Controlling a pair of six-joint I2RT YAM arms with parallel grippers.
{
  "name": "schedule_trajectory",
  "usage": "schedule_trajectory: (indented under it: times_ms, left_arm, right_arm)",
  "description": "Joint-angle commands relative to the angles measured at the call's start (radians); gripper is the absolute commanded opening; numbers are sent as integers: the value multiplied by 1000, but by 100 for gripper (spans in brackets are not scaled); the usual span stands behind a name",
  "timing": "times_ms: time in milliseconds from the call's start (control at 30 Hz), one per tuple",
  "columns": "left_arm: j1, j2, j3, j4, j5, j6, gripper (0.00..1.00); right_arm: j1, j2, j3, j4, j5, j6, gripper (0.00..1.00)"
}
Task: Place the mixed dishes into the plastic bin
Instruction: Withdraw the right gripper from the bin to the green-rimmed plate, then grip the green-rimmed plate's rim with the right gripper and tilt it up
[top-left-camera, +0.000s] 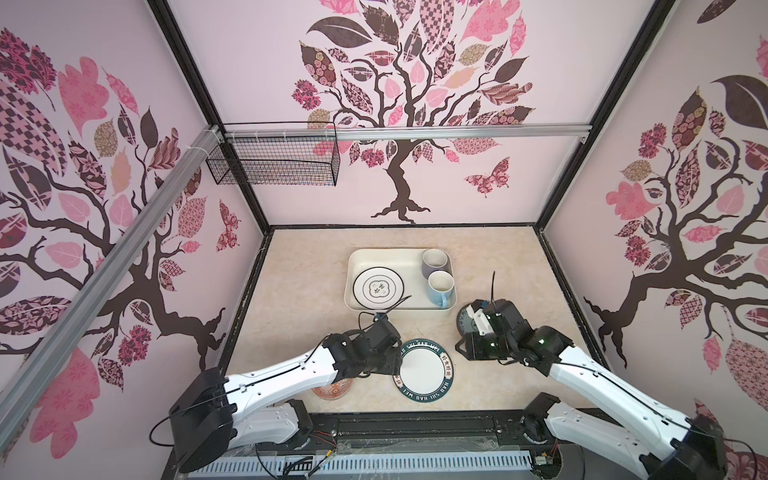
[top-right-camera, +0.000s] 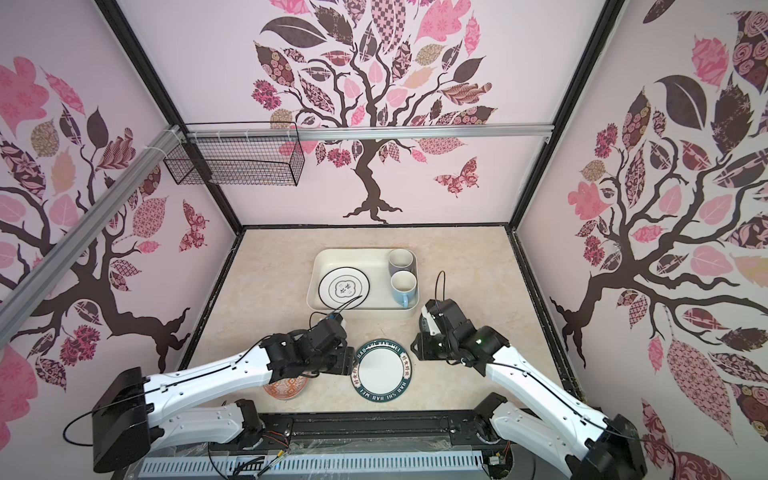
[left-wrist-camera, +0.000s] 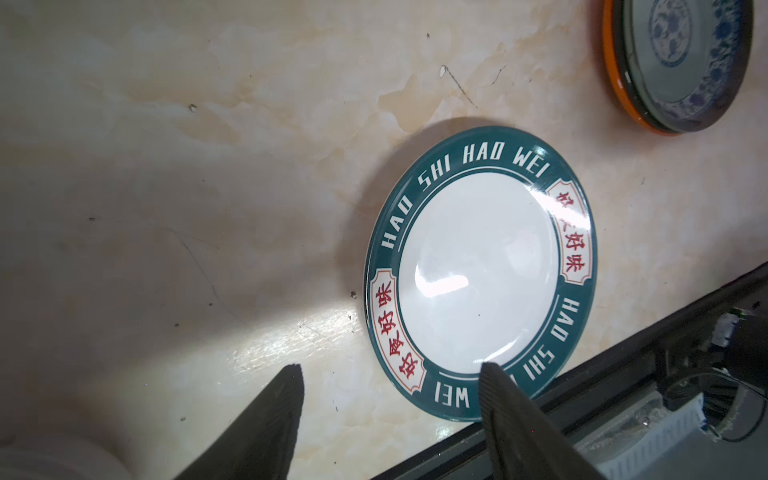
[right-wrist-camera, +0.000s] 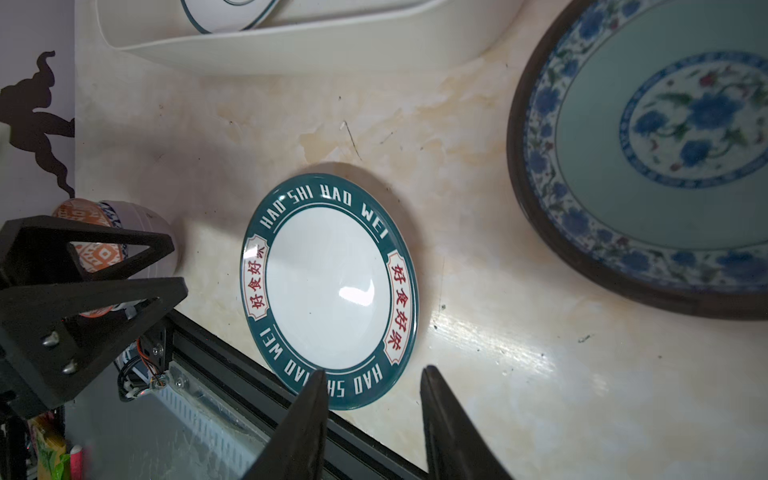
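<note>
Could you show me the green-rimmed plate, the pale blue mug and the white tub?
Green-rimmed plate (top-left-camera: 423, 371): in a top view, its white centre.
Pale blue mug (top-left-camera: 441, 284): in a top view, its inside.
White tub (top-left-camera: 390, 259): in a top view, its bare floor.

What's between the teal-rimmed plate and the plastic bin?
Nothing: bare tabletop separates the teal-rimmed plate and the plastic bin, shown in the right wrist view.
</note>
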Motion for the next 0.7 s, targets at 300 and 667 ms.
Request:
schedule_trajectory:
  times_ms: [300,667]
  left_arm:
    - [-12,155,-67,146,-10,-63,37]
    - [-13,292,-54,209,29,-62,8]
  right_arm:
    - [8,-38,-191,157,-95,98,38]
    - [8,102,-248,302,-144,95,38]
